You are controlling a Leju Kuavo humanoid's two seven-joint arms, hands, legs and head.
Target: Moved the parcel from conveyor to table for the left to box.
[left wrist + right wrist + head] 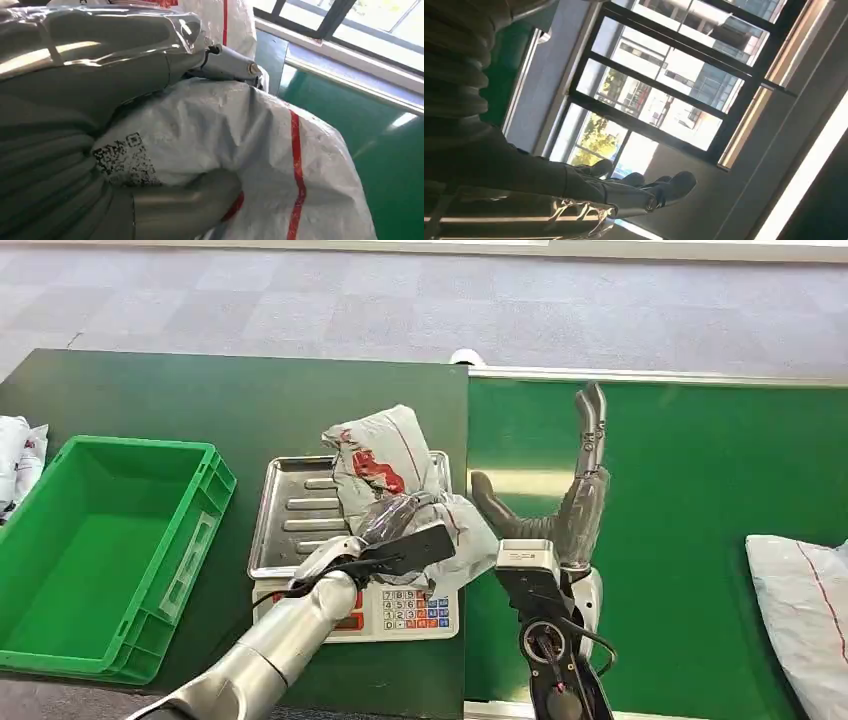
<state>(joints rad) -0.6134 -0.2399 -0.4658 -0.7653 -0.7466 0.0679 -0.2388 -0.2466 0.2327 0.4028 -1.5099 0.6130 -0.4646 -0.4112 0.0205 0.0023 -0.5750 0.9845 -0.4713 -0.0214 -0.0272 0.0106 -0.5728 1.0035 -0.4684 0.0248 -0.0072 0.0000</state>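
The parcel (400, 490), a crumpled white bag with red stripes, lies on the metal tray of the scale (290, 515), off the conveyor (680, 490) and on the dark surface (200, 400); so the transfer looks done. The left hand (395, 540) is closed around the parcel's near end, its thumb across the face of the bag in the left wrist view; boxing is what remains, I judge, since the green crate (110, 540) left of the scale holds nothing. The right hand (575, 495) stands over the conveyor just right of the scale, fingers spread and upright, holding nothing. A second bag (800, 610) is cut off far right of the scale; the scale's display is hidden by the left arm; the parcel's printed code (125, 160) is too blurred to read.
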